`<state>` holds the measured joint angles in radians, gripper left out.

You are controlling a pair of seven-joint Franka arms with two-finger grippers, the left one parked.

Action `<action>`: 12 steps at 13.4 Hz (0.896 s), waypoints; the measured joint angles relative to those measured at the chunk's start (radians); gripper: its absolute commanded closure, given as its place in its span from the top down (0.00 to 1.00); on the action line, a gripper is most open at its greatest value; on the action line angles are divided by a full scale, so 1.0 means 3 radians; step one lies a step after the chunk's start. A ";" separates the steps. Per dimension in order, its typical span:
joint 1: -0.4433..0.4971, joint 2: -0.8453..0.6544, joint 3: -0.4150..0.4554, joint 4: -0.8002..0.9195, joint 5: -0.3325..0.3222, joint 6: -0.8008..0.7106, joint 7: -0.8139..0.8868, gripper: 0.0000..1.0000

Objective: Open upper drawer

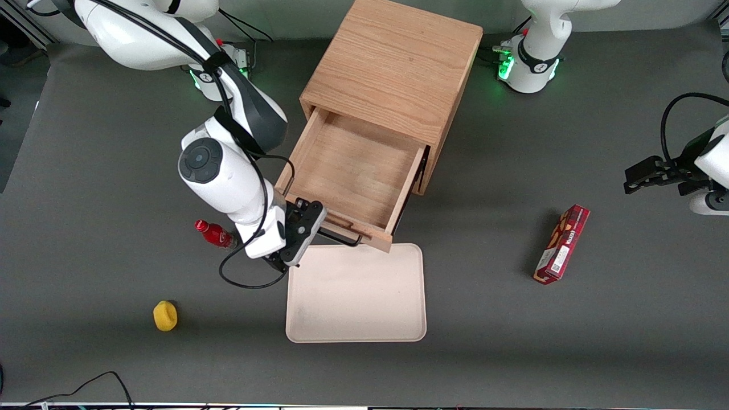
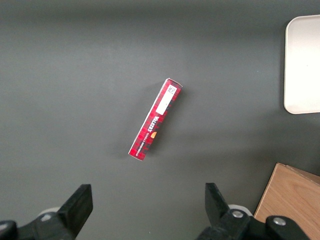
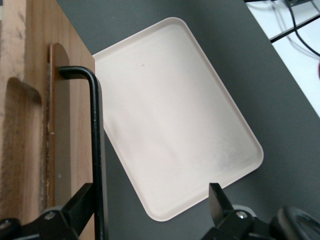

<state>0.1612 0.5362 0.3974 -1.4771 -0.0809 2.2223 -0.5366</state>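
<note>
now gripper (image 3: 150,210) agape beside handle (image 3: 95,150)

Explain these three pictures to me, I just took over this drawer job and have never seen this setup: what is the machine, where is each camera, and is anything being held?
One picture looks down on a dark table from the front; the other two come from cameras on each arm's wrist. The white jointed machine is a robot arm, and its gripper sits at the black handle of the upper drawer, which is already pulled far out of the oak cabinet and looks empty. In the working arm's wrist picture the fingers are spread, with the handle bar close beside one of them, so nothing is gripped. Also on the table: a beige tray in front of the drawer, a red bottle, a yellow object and a red box.
</note>
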 measured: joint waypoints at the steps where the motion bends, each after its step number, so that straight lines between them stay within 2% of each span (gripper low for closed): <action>1: -0.0009 0.0004 -0.0012 0.0004 0.0000 0.0010 -0.0013 1.00; 4: -0.0041 0.0009 -0.0022 0.0008 0.0000 0.0068 -0.0091 1.00; 6: -0.0067 0.0008 -0.0022 0.0020 0.0119 0.0105 -0.0069 1.00; 9: -0.0187 -0.0090 -0.0027 0.0123 0.0688 0.0100 0.0081 1.00; 11: -0.0420 -0.0329 -0.0046 0.0161 0.1016 -0.0299 0.0448 1.00; 12: -0.0552 -0.0494 -0.0103 0.0169 0.1078 -0.0591 0.0690 1.00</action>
<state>-0.0045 0.3879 0.3666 -1.4264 0.2425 2.0450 -0.3296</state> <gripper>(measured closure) 0.000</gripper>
